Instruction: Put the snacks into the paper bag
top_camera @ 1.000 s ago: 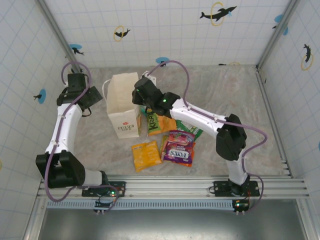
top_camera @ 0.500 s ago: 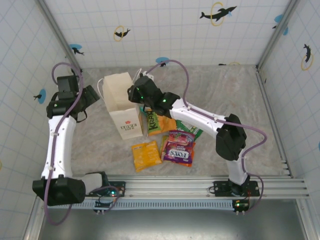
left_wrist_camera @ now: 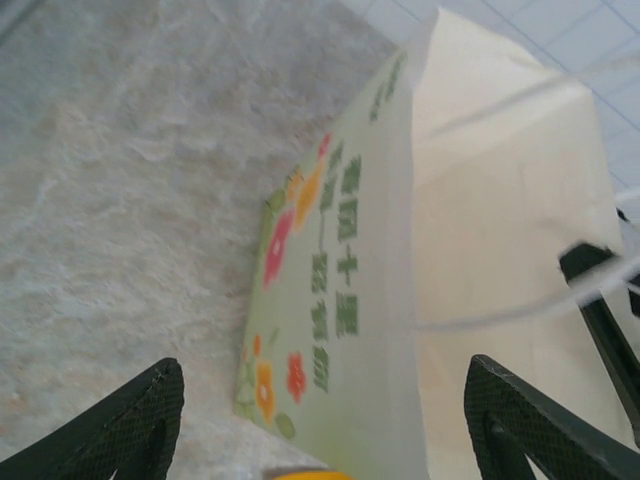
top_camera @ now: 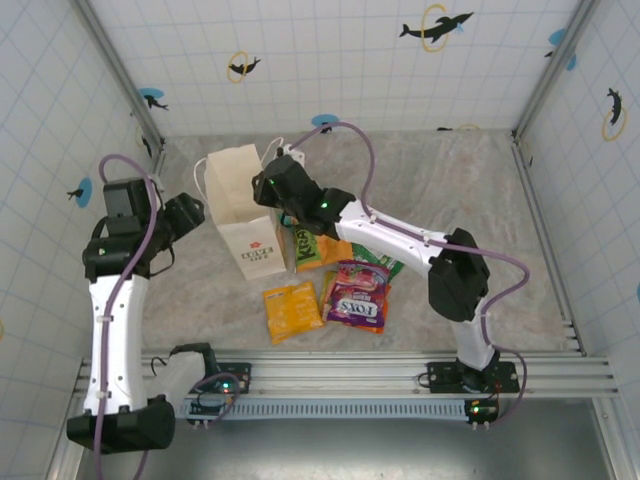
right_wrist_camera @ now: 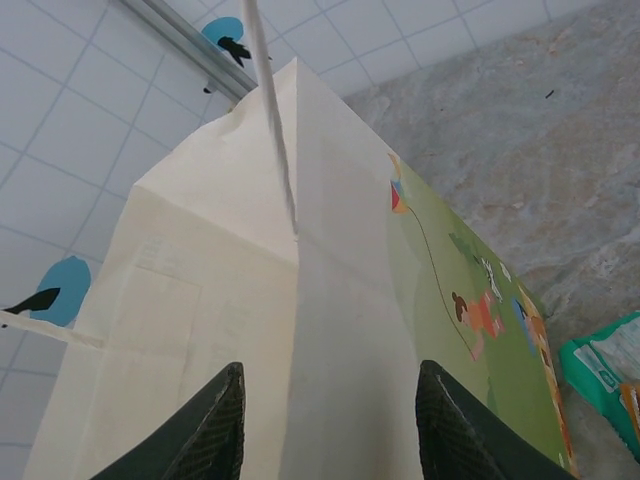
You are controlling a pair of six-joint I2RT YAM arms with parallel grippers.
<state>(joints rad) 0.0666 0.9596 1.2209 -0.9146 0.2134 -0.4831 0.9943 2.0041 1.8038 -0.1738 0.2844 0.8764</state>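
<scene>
Left gripper (left_wrist_camera: 322, 372) jaws wide, empty, beside upright paper bag (top_camera: 255, 255); right gripper (right_wrist_camera: 330, 378) half-spread (nothing held) over bag's top edge.

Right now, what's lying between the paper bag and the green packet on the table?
In the top view, an orange-yellow packet with green lettering lies between the paper bag and the green packet, right beside the bag's base.
</scene>
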